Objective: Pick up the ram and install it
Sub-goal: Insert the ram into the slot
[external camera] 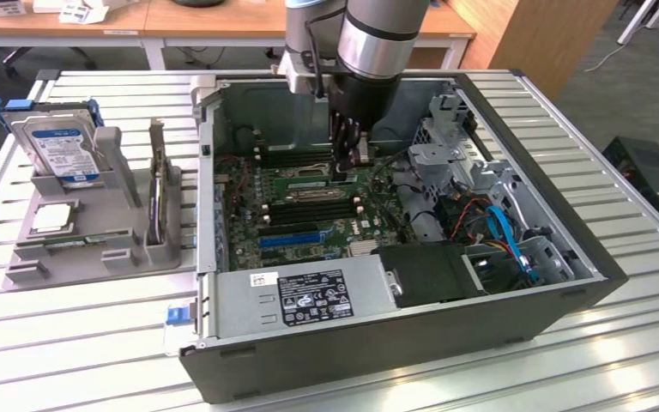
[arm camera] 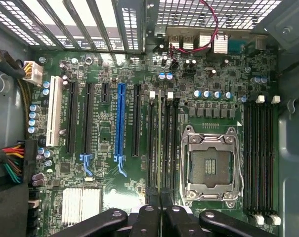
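Green ram (arm camera: 161, 193): apparently pinched edge-on between nearly closed fingers (arm camera: 148, 222) | place: inside computer case (external camera: 444, 348), low over black memory slots (arm camera: 152, 143) beside empty processor socket (arm camera: 211, 165) | long axis: parallel to slots, just under the fingertips

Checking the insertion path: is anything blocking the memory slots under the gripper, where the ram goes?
Nothing visible does. The shut gripper hangs over the black memory slots beside the empty processor socket; no cable or part lies across them. Whether the ram is pinched in it I cannot tell.
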Tool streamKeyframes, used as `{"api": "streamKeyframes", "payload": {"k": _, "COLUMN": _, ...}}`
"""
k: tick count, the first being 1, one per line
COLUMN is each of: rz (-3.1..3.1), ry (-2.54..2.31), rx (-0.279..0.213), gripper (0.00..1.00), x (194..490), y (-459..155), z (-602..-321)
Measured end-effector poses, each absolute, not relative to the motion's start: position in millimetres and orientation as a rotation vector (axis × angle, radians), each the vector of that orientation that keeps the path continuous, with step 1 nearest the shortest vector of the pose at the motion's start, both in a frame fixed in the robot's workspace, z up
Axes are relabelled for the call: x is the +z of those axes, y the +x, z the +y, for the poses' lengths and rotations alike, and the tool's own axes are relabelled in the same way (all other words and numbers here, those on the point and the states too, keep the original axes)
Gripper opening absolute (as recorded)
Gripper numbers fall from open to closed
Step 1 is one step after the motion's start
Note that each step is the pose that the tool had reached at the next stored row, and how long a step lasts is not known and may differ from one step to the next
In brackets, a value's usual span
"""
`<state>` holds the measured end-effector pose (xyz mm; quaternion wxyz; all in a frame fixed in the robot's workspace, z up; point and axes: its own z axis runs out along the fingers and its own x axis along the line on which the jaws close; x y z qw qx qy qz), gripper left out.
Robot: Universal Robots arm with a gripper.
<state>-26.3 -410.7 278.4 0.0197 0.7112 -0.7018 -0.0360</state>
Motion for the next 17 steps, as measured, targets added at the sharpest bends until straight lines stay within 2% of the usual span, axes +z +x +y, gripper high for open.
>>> {"api": "streamKeyframes", "payload": {"k": 17, "rz": -2.181, "ry": 2.203, "rx": -0.112, "gripper": 0.13, "x": 268.7, "y": -26.3, "z": -413.4}}
